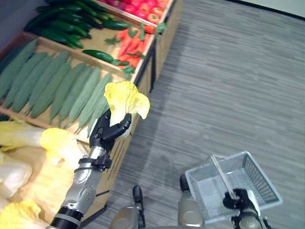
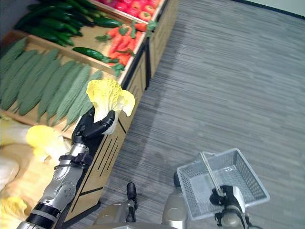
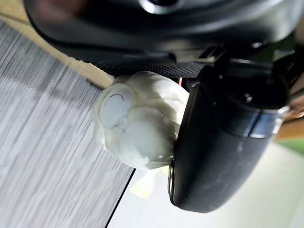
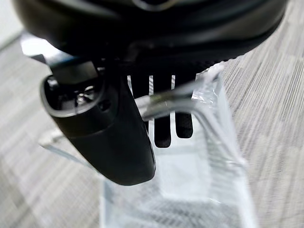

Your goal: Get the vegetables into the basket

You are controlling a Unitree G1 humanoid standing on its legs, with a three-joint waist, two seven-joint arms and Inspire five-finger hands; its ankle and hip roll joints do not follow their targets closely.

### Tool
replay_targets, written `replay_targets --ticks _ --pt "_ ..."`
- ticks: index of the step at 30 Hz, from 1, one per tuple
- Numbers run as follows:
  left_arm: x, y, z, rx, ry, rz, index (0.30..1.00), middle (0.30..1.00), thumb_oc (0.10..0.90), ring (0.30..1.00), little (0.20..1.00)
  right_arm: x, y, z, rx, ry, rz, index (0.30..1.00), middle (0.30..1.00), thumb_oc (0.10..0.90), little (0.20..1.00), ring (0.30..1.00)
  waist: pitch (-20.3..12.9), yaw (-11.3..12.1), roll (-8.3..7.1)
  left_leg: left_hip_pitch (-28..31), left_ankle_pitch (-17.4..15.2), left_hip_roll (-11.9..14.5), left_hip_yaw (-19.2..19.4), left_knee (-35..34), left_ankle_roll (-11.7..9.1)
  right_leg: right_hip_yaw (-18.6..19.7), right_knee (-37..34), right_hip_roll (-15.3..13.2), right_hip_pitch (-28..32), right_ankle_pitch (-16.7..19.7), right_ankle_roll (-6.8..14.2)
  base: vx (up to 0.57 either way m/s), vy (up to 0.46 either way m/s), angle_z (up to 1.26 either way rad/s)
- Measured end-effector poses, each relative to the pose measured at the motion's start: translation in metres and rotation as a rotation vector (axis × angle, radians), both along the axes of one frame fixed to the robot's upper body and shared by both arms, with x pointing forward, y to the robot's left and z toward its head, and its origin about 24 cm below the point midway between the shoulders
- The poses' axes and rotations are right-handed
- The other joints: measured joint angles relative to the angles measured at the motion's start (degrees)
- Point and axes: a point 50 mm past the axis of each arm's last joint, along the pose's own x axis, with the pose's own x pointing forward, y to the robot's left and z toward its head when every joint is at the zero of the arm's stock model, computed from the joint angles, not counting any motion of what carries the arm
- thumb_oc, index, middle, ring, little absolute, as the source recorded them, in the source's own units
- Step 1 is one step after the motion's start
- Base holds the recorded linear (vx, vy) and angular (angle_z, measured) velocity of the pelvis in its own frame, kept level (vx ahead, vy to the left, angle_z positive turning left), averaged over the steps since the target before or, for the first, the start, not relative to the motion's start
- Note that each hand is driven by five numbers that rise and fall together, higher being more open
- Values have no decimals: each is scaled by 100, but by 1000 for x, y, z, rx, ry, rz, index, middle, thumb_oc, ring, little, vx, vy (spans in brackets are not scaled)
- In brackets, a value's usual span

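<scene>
Cabbage [image 1: 125, 99], yellow-leafed with a pale white base, sits in the left hand [image 1: 110, 130], lifted clear of the wooden display surface [image 1: 125, 143] and over its front edge; dark fingers [image 1: 121, 128] curl round the lower stem, leafy top sticking up past the fingertips. Left wrist view shows the rounded white cabbage base [image 3: 137, 118] pressed against the thumb [image 3: 213, 142], grey floor [image 3: 42, 133] beyond it. Basket [image 1: 238, 183], perforated grey plastic, hangs low over the floor well apart from the cabbage, nothing visible inside it. Right hand [image 1: 238, 199] has the basket handle [image 1: 221, 175]; in the right wrist view the fingers [image 4: 164, 118] wrap round the plastic handle bar [image 4: 175, 97] with the thumb [image 4: 102, 137] in front, basket body below the fingertips. Behind the left hand's fingers, on the display surface: long ridged pale green gourds [image 1: 62, 88] in a row, more yellow cabbages [image 1: 52, 143] beside the wrist, dark green cucumbers [image 1: 71, 21] further back, orange-red carrots [image 1: 131, 45] next to those, red tomatoes [image 1: 140, 7] at the far end. One cucumber [image 1: 97, 56] lies on the divider between gourds and carrots.
</scene>
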Motion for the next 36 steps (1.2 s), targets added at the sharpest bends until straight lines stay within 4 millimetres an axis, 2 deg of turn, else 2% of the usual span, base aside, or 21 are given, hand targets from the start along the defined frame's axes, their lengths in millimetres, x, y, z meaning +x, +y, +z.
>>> replay_targets --ticks 1,2,3,5,6,7,9,13,15,17,20,23,25,26,27,28,29,30,32,34,36 --pt "2 -2 2 -2 -9 -8 300 300 400 300 300 3 0 2 -2 -10 4 300 300 400 300 300 10 -3 18 39 32 82 140 -31 93 -511 96 42 -17 -170 50 -69 112 -63" --pt "3 -4 4 -8 -20 -13 300 300 400 300 300 5 0 2 -4 -12 4 300 300 400 300 300 37 74 66 89 80 188 283 -75 92 -1070 561 91 -81 -696 -53 -68 74 -59" --pt "3 -5 5 -8 -23 -15 300 300 400 300 300 3 -1 2 -7 -8 2 300 300 400 300 300 55 162 100 140 82 293 406 -102 88 -1440 1034 96 -59 -1095 -100 -65 48 -68" --pt "3 -2 6 -6 -27 -3 300 300 400 300 300 4 -1 2 -7 -12 7 300 300 400 300 300 59 289 129 178 86 445 637 -123 83 -1755 1545 23 98 -1635 -53 -30 -7 -68" --pt "3 0 7 -3 -28 2 300 300 400 300 300 6 0 4 -6 -22 11 300 300 400 300 300 58 366 128 209 92 484 740 -136 74 -1887 1611 -62 215 -1728 -15 82 -56 -69" --pt "2 2 7 1 -28 5 300 300 400 300 300 7 0 5 -7 -32 15 300 300 400 300 300 57 408 126 256 101 493 842 -165 60 -1933 1535 -122 364 -1734 -1 32 -49 -62" --pt "1 5 6 10 -23 15 300 300 400 300 300 9 0 6 -6 -42 23 300 300 400 300 300 28 405 57 422 135 425 1019 -227 -172 -1773 481 -46 991 -1653 -2 38 -150 -67" --pt "-1 1 9 11 -45 -11 300 300 400 300 300 5 -2 4 -6 -22 17 300 300 400 300 300 1 254 89 453 212 571 1043 -218 -348 -1640 -113 200 1184 -1673 -55 53 -172 -40" --pt "0 -2 11 9 -55 -31 300 300 400 300 300 3 -3 4 -10 -18 13 300 300 400 300 300 -12 155 111 469 242 659 1075 -221 -400 -1544 -193 323 1180 -1622 -126 37 -158 -34" --pt "0 -6 9 -6 -53 -47 300 300 400 300 300 -4 -7 4 -24 -5 19 300 300 400 300 300 -94 7 141 529 238 833 1079 -221 -622 -1445 -217 482 1183 -1638 -163 63 -244 -28" --pt "0 -7 9 -14 -47 -46 300 300 400 300 300 -14 -9 2 -33 19 19 300 300 400 300 300 -216 -83 158 578 274 957 1214 -218 -695 -1292 -220 608 1131 -1628 -260 59 -269 -27" --pt "0 -10 7 -30 -42 -50 300 300 400 300 300 -25 -12 0 -40 44 16 300 300 400 300 300 -291 -171 283 590 310 1104 1257 -121 -758 -1205 -219 744 1117 -1664 -328 45 -274 -16" --pt "0 -10 7 -30 -40 -47 300 300 400 300 300 -28 -10 0 -37 41 20 300 300 400 300 300 -291 -107 284 536 307 1203 1113 229 -781 -1094 -224 808 1098 -1749 -474 29 -82 -32" --pt "-1 -10 6 -29 -37 -48 300 300 400 300 300 -28 -12 0 -40 43 20 300 300 400 300 300 -285 13 264 497 302 1218 761 462 -787 -932 -224 785 1109 -1748 -544 23 -46 -72" --pt "-1 -13 5 -34 -33 -55 300 300 400 300 300 -27 -17 3 -58 44 21 300 300 400 300 300 -295 153 283 450 304 1222 164 701 -789 -722 -242 781 1111 -1698 -616 36 -47 -81" --pt "-2 -17 3 -43 -27 -67 300 300 400 300 300 -24 -26 8 -86 40 24 300 300 400 300 300 -287 213 278 303 152 1121 -618 775 -989 -576 -228 735 1077 -1649 -695 49 -11 -64" --pt "-2 -21 1 -47 -23 -79 300 300 400 300 300 -22 -32 12 -107 38 23 300 300 400 300 300 -312 217 332 272 40 999 -1156 581 -1165 -543 -225 699 1048 -1608 -743 58 29 -41" --pt "-3 -29 -1 -57 -16 -108 300 300 400 300 300 -22 -45 20 -146 37 14 300 300 400 300 300 -335 193 452 232 66 930 -1654 -31 -1229 -504 -227 693 997 -1615 -693 56 49 -21" --pt "-3 -34 -3 -78 -13 -111 300 300 400 300 300 -21 -53 25 -168 32 9 300 300 400 300 300 -357 171 584 -15 294 962 -1570 7 -1128 -506 -245 773 975 -1608 -646 59 68 -15" --pt "-3 -33 -3 -78 -13 -105 300 300 400 300 300 -21 -60 29 -183 32 4 300 300 400 300 300 -352 179 750 -74 421 945 -1463 -29 -912 -437 -257 873 989 -1597 -574 73 121 -27" --pt "-3 -29 -3 -65 -4 -90 300 300 400 300 300 -22 -57 27 -162 27 3 300 300 400 300 300 -324 174 598 67 454 800 -1325 -282 -830 -401 -245 734 981 -1588 -480 76 108 -19"
